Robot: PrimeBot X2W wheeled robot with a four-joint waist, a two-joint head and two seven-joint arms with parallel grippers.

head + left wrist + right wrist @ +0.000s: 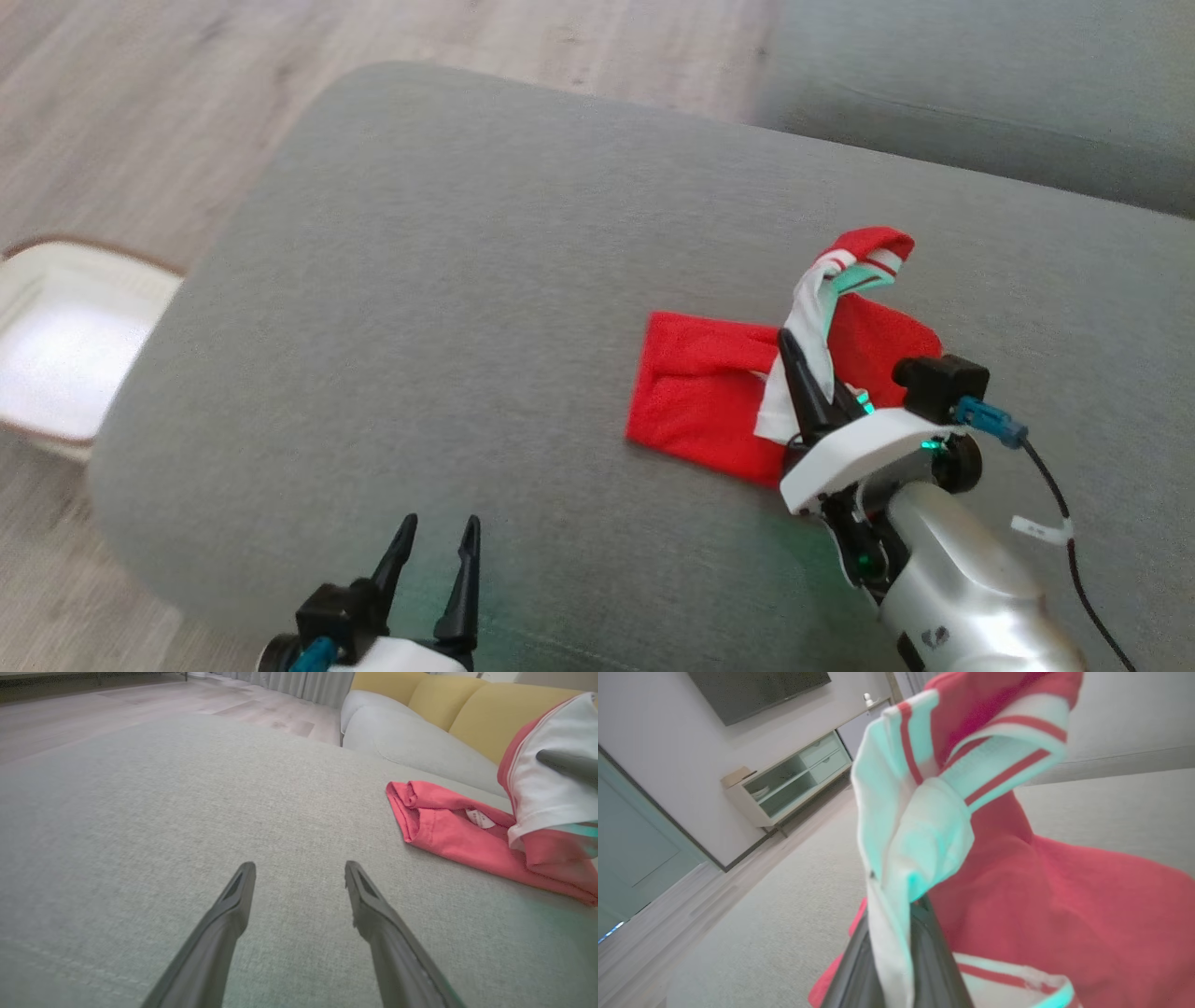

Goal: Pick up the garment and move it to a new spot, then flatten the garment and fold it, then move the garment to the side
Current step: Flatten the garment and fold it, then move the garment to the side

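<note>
A red garment with a white, red-striped band lies on the grey sofa cushion. My right gripper is shut on the white striped band, lifting that part above the rest of the cloth. In the right wrist view the band runs down between the dark fingers. The garment also lies at the right of the left wrist view, its lifted band above it. My left gripper stands open over bare cushion near the front edge, well left of the garment, its fingers apart with nothing between them.
A white basket with a brown rim stands on the wooden floor at the left. A second grey cushion lies at the back right. Yellow back cushions rise behind the sofa. A cabinet stands by the far wall.
</note>
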